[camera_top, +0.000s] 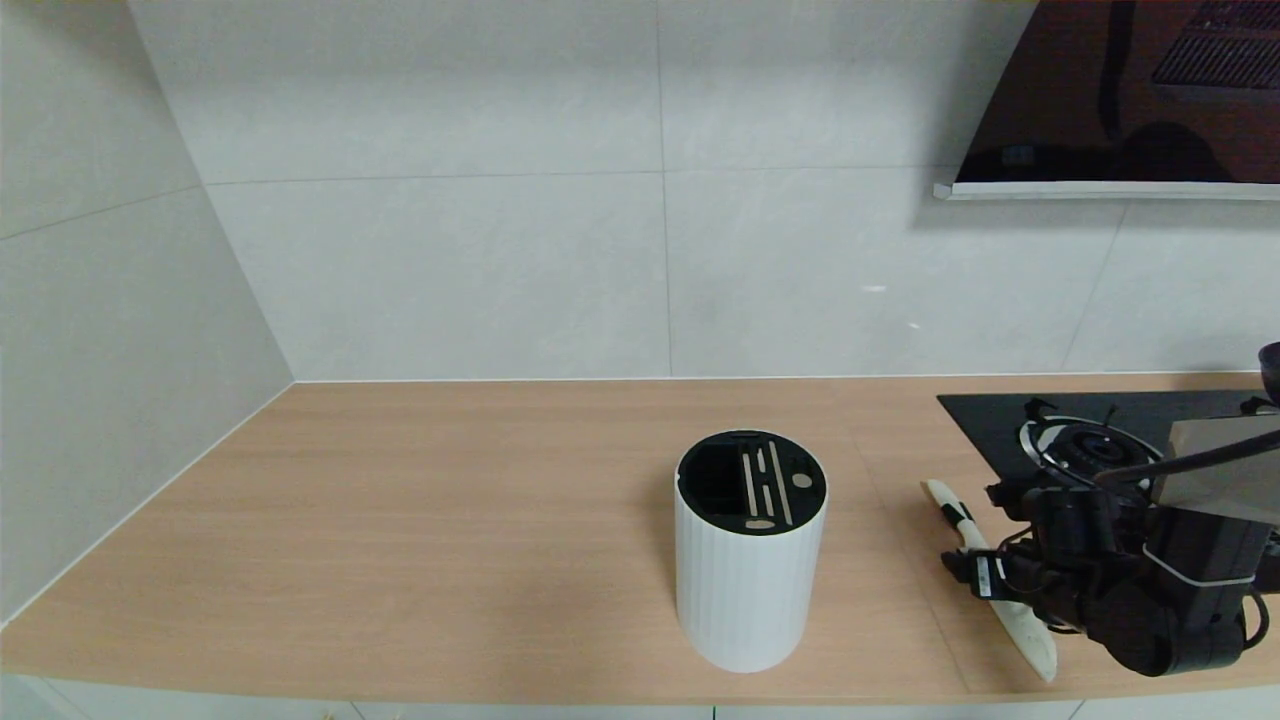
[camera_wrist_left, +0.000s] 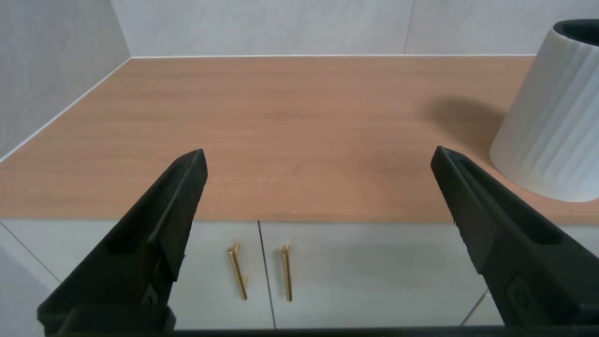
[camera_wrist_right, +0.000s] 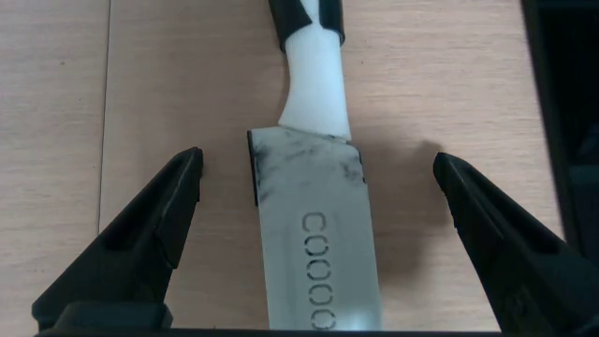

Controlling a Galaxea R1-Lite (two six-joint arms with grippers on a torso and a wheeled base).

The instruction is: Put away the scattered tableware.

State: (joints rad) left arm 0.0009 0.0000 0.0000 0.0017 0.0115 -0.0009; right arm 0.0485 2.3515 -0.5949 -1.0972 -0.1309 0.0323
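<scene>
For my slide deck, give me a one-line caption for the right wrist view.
Open right gripper above a white knife lying flat on the wooden countertop.

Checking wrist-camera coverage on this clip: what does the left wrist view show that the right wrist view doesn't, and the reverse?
Left wrist view: the white ribbed holder standing on the wooden countertop, the countertop's front edge, and gold cabinet handles below it.
Right wrist view: the white knife lying flat on the wood, between the open fingers of the right gripper, with the dark hob at one side.
Shared: the countertop itself, and each camera's own gripper spread wide. The left gripper is likewise open and holds nothing.
</scene>
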